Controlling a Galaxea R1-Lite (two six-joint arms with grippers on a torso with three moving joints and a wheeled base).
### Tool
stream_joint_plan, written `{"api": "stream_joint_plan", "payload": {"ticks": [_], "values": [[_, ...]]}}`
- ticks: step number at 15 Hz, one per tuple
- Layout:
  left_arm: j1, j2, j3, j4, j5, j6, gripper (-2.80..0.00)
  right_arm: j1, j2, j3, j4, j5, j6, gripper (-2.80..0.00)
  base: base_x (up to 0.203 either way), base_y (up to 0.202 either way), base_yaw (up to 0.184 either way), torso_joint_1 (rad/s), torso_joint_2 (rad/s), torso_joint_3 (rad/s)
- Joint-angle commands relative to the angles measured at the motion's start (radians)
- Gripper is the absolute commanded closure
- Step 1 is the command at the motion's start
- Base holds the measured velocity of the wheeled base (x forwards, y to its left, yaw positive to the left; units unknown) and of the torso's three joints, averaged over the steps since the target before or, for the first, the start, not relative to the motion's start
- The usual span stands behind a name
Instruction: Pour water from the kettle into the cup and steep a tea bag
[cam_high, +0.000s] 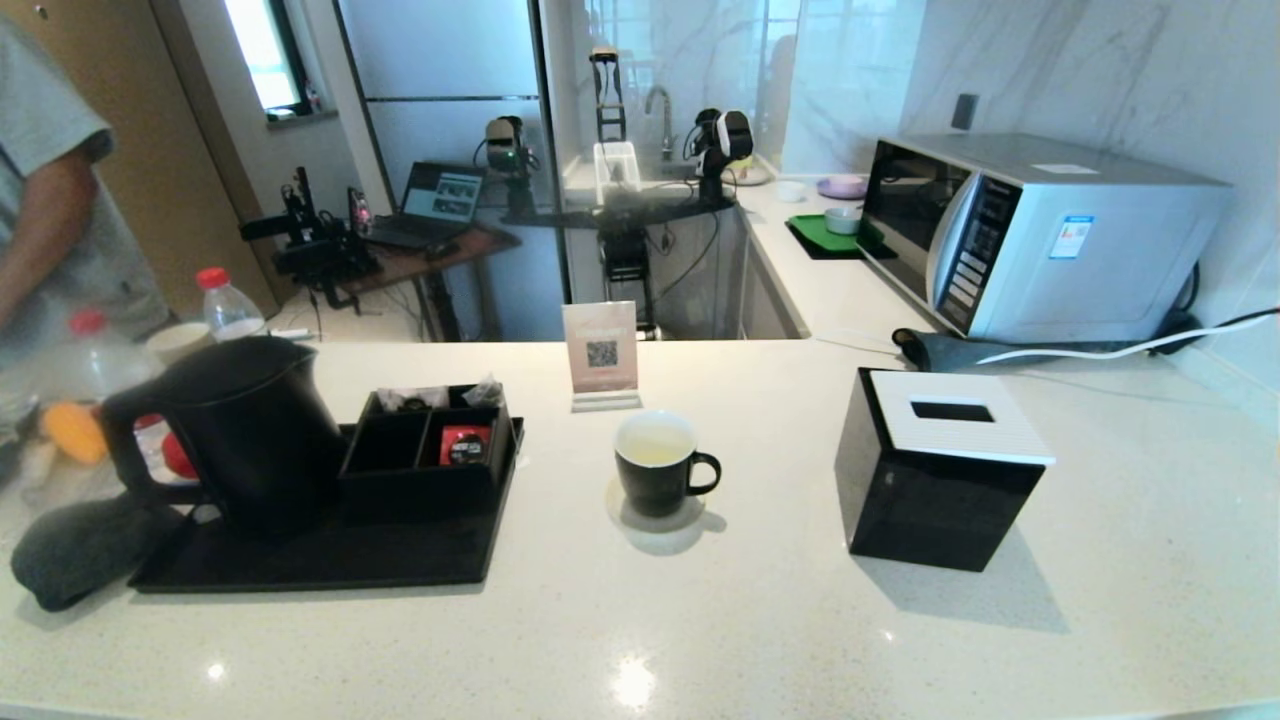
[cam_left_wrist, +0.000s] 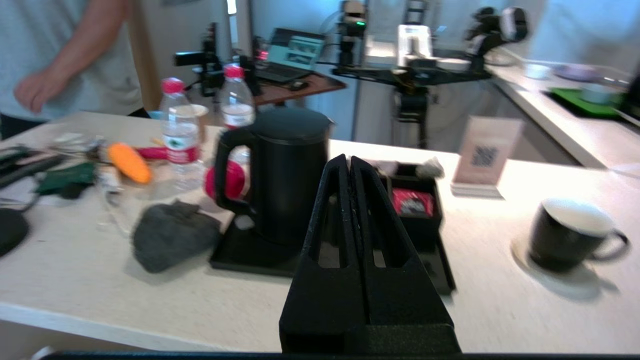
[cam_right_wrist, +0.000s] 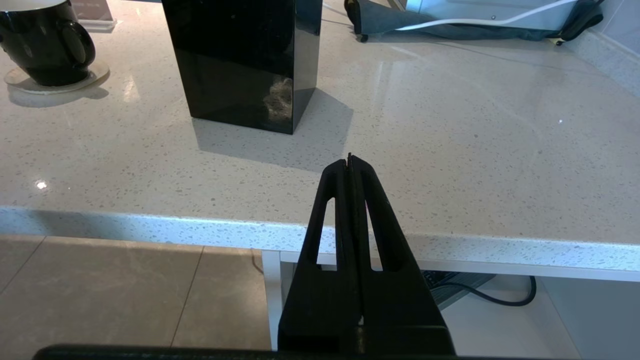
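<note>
Left gripper (cam_left_wrist: 350, 162) has its fingers pressed together, holding nothing, pulled back off the counter's near edge and aimed at the kettle (cam_high: 245, 425), whose handle faces the robot's left, probably so this arm can grab it. Right gripper (cam_right_wrist: 349, 161) is likewise pinched together and empty, parked just off the counter (cam_high: 760, 620) edge near the tissue box (cam_high: 940, 465). Cup (cam_high: 660, 462) sits on a coaster mid-counter, between tray (cam_high: 330, 560) and box, clear for pouring (tea bag likely in the tray's organizer, can't confirm).

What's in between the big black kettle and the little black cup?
In the head view, a black organizer box with a red packet sits between the kettle and the cup.
</note>
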Motion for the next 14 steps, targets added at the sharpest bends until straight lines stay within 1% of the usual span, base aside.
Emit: {"api": "stream_joint_plan", "payload": {"ticks": [1,3,5,6,8,10,11,13,14], "values": [[0.000,0.197,-0.100,0.000,0.075,-0.003,0.00,0.000,0.001,0.000,0.000,0.000,-0.001,0.00,0.000,0.000,0.000,0.000,0.00,0.000],[0.001,0.302,-0.148,-0.002,0.141,-0.021,0.00,0.000,0.001,0.000,0.000,0.000,-0.001,0.00,0.000,0.000,0.000,0.000,0.00,0.000],[0.011,0.396,-0.167,-0.003,0.185,-0.052,0.00,0.000,0.001,0.000,-0.001,0.000,-0.001,0.00,0.000,0.000,0.000,0.000,0.00,0.000],[0.037,0.444,-0.166,-0.004,0.206,-0.059,0.00,0.000,0.001,0.000,0.000,0.000,-0.001,0.00,0.000,0.000,0.000,0.000,0.00,0.000],[0.122,0.524,-0.154,-0.003,0.225,-0.064,0.00,0.000,0.001,0.000,0.000,0.000,-0.001,0.00,0.000,0.000,0.000,0.000,0.00,0.000],[0.144,0.593,-0.093,-0.021,0.230,-0.063,0.00,0.000,0.001,0.000,0.000,0.000,-0.001,0.00,0.000,0.000,0.000,0.000,0.00,0.000],[0.151,0.626,-0.054,-0.059,0.233,-0.063,0.00,0.000,0.001,0.000,0.000,0.000,-0.001,0.00,0.000,0.000,0.000,0.000,0.00,0.000],[0.208,0.675,0.047,-0.176,0.235,-0.053,0.00,0.000,0.001,0.000,0.000,0.000,-0.001,0.00,0.000,0.000,0.000,0.000,0.00,0.000],[0.244,0.698,0.098,-0.244,0.235,-0.037,0.00,0.000,0.001,0.000,0.000,0.000,-0.001,0.00,0.000,0.000,0.000,0.000,0.00,0.000]]}}
